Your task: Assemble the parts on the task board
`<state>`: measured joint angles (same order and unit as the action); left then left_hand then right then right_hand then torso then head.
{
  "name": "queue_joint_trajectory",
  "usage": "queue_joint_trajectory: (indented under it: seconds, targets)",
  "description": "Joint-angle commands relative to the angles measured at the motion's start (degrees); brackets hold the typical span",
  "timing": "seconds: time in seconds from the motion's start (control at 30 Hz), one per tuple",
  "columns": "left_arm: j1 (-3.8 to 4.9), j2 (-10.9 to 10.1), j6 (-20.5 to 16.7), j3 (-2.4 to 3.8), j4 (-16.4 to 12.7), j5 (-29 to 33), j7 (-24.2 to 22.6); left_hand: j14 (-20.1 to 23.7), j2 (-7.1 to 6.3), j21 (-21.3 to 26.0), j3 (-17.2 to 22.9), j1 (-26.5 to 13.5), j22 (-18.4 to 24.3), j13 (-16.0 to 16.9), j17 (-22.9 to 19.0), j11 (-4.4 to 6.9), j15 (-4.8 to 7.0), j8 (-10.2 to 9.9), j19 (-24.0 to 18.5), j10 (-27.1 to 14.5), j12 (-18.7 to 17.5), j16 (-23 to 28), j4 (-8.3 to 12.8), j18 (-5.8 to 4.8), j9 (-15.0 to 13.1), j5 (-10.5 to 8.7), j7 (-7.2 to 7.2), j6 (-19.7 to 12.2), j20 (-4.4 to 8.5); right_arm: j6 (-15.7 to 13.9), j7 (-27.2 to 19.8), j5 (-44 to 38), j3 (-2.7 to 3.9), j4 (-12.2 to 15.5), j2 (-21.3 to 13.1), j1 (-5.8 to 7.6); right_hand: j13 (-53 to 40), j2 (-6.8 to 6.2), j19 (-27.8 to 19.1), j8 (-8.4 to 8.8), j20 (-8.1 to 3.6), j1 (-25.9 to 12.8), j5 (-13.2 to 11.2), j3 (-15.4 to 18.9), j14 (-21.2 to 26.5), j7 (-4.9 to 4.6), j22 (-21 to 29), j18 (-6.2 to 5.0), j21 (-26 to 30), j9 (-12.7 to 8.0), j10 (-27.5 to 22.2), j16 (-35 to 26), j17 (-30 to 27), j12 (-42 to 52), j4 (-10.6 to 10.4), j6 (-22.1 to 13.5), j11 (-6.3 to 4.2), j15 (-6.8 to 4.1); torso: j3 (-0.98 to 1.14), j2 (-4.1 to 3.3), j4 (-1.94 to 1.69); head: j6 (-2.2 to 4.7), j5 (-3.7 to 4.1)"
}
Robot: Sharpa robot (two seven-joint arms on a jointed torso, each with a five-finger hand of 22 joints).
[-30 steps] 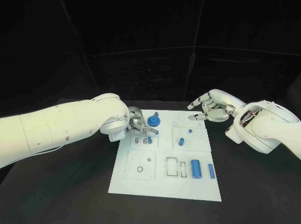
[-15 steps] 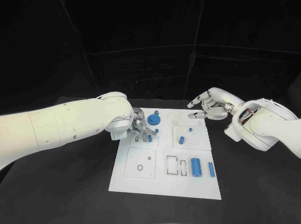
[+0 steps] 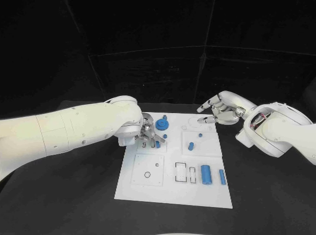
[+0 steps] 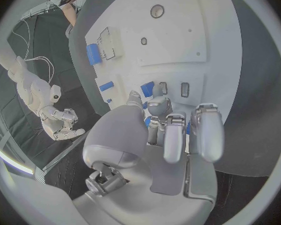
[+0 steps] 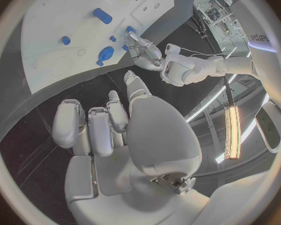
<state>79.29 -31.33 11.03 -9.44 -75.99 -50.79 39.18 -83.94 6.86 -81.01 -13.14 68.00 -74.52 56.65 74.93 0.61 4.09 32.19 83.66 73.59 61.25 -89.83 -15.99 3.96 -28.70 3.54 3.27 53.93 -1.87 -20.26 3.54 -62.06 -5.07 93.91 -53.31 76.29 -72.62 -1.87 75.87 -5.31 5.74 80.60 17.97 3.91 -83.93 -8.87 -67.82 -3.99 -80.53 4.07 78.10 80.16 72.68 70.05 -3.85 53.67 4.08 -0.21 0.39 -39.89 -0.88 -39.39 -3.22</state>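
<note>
Fingers (image 4: 154,107) of the left hand (image 3: 148,132) hover above a small blue peg (image 4: 147,89) at the white board's (image 3: 168,193) far left corner; lower them straight. Right hand (image 3: 218,111) hovers over the board's far right corner, fingers apart, empty.

Task board (image 3: 173,188): white, with thin black-outlined rectangles and small dark rings marking its recesses. Parts: blue throughout — large cylinder (image 3: 206,173), slim bar (image 3: 222,177) at its 3 o'clock, short peg (image 3: 190,146), round knobbed piece (image 3: 162,127). Worktop (image 3: 73,196): black, matte. Left robot hand (image 3: 146,133): silver, on a white arm. Right robot hand (image 3: 215,111): silver, with grey palm padding in the wrist view.
</note>
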Motion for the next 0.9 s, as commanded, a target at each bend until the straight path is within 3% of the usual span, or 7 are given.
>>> queue_joint_trajectory:
  seconds: [0.03, 0.6, 0.9]
  targets:
    - [0.12, 0.4, 1.6, 0.01, 0.3, -1.1, 0.6, -6.1, 0.22, -0.3, 0.8, 1.2, -0.1, 0.0, 15.1, 0.28, 0.33, 0.4, 0.4, 0.1, 0.3, -0.2, 0.2, -0.77, -0.4, -0.07, -0.04, -0.6, -0.01, 0.4, 0.2, -0.2, 0.04, 0.0, 0.1, 0.13, 0.1, -0.04, -0.4, -0.17, 0.1, 0.1, 0.4, 0.3, -2.3, 0.03, 0.1, -0.81, 0.4, -0.1, -0.1, -0.4, -0.1, -0.1, -0.1, 0.3, -0.35, -0.33, -0.01, -0.02, 0.03, -0.14, -0.06]
    - [0.12, 1.6, 2.1, 0.01, 1.2, -1.3, 0.4, -6.1, 0.47, -0.2, 2.4, 3.2, -0.3, 0.1, 15.1, 0.32, 0.36, 1.1, 0.4, 0.1, 0.5, -0.2, 0.7, -0.78, -1.1, -0.06, -0.08, -1.1, 0.03, 0.7, 0.6, -0.2, 0.04, -0.4, 0.7, 0.13, 0.2, 0.0, -0.5, -0.16, 0.1, 0.1, 0.5, 0.3, -2.3, 0.03, 0.3, -0.84, 0.4, -0.1, -0.1, -0.4, -0.2, -0.2, -0.2, 0.3, -0.35, -0.33, 0.0, 0.02, -0.04, -0.36, 0.01]
    - [0.12, 1.7, 2.3, 0.01, 1.4, -1.4, 0.5, -6.1, 0.82, -0.2, 5.3, 6.3, -0.4, 0.0, 15.1, 0.49, 0.49, 1.5, 0.4, 0.1, 0.6, -0.2, 2.2, -0.79, -1.7, -0.03, -0.26, -1.6, 0.13, 0.9, 0.6, -0.2, 0.04, -0.5, 0.8, 0.13, 0.2, 0.06, -0.5, -0.16, 0.1, 0.0, 0.6, 0.3, -2.3, 0.03, 0.3, -0.85, 0.5, -0.1, -0.1, -0.5, -0.3, -0.2, -0.2, 0.3, -0.35, -0.33, 0.01, 0.04, -0.02, -0.57, 0.06]
